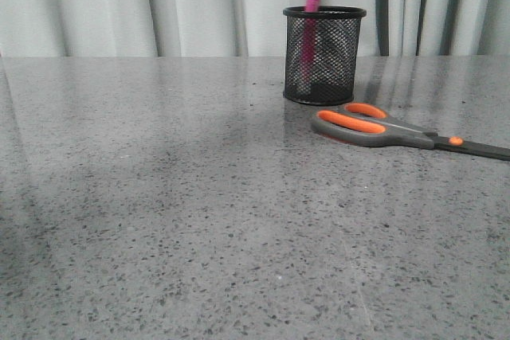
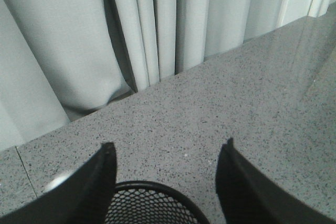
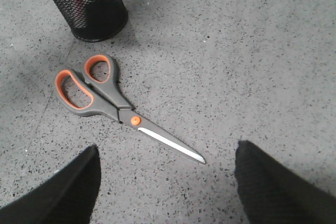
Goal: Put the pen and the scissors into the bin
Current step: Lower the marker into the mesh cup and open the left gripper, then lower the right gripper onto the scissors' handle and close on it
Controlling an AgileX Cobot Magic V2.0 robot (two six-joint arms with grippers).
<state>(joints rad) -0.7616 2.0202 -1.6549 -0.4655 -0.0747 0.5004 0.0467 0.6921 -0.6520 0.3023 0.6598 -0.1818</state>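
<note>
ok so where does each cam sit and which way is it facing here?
Front: low at table height, facing forward at the bin with the pen in it and the scissors; a dark arm part hangs over the bin.
Left wrist: above the bin, facing the curtain; left gripper open.
Right wrist: above the table, looking down at the scissors; right gripper open.
Shared: all three show the bin.

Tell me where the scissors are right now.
In the front view the scissors lie flat on the table's right side, just in front of the bin, handles nearest it, blades pointing right.
</note>
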